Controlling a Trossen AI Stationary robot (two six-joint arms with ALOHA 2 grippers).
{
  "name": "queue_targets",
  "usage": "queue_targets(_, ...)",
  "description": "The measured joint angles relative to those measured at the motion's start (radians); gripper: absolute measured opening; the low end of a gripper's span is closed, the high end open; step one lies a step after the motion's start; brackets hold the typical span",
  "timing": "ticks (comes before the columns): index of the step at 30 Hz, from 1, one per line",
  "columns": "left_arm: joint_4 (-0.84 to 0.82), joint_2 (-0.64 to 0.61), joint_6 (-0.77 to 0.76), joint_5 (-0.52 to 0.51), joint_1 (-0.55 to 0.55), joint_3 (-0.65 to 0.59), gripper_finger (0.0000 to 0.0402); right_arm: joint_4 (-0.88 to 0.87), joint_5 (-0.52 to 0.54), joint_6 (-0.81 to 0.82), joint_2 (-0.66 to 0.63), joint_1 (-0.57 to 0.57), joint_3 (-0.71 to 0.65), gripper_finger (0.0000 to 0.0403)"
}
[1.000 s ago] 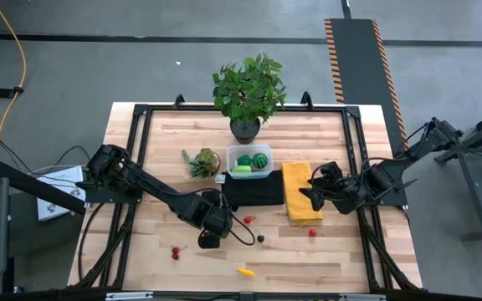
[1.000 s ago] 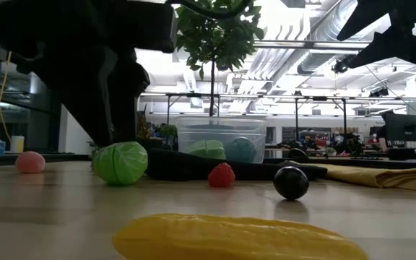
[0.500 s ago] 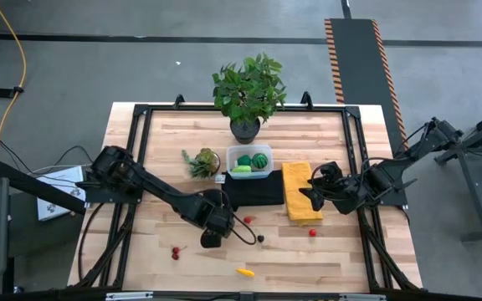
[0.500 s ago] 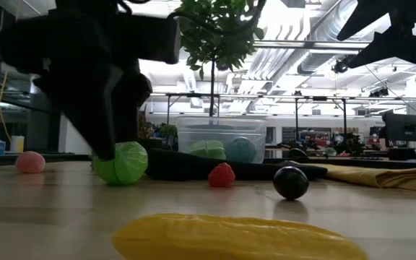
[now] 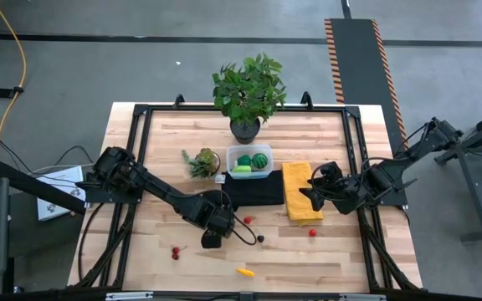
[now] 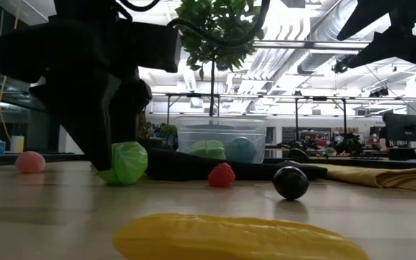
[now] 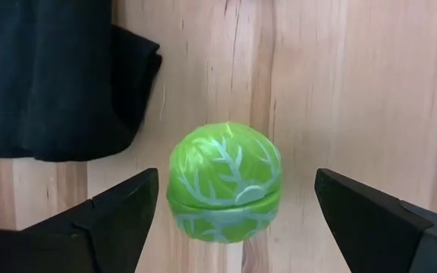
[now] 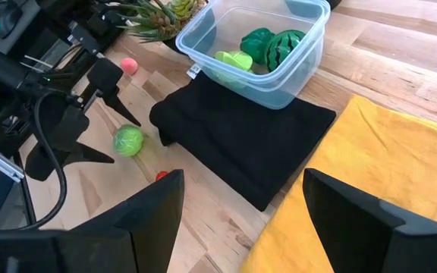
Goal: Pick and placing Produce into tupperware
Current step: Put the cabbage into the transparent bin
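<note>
Left wrist view, round veined cabbage (image 7: 224, 182) (glossy)

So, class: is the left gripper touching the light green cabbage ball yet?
Apart. The left wrist view shows the left gripper open, bare wood showing between each finger and the cabbage ball.

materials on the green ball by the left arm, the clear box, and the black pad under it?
Green ball: looks like moulded plastic, glossy, with pale painted veins and a seam around it. Clear box: thin see-through plastic with a bluish tint; the contents show through its walls. Black pad: probably folded cloth, matte, soft rounded edges.
</note>
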Motion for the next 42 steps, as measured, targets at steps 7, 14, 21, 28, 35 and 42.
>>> queue_targets(7,0.001,0.000,0.000,0.000,0.000,0.000,0.0342,0.000,0.001,0.000,0.000,0.000,0.000,0.0261)
queue_targets(14,0.000,0.000,0.000,0.000,0.000,0.000,0.0342,0.000,0.001,0.000,0.000,0.000,0.000,0.0261)
queue_targets(21,0.000,0.000,0.000,0.000,0.000,0.000,0.0342,-0.001,0.007,0.000,0.000,0.000,0.000,0.0261)
queue_targets(28,-0.001,0.000,0.000,-0.001,0.000,0.000,0.0342,-0.001,0.006,0.000,0.000,0.000,0.000,0.0261)
queue_targets(35,-0.001,0.000,0.000,-0.016,0.000,0.000,0.0342,-0.001,0.006,0.000,0.000,0.000,0.000,0.0261)
queue_targets(42,-0.002,0.000,0.001,-0.019,0.000,0.000,0.0342,-0.001,0.007,0.000,0.000,0.000,0.000,0.0261)
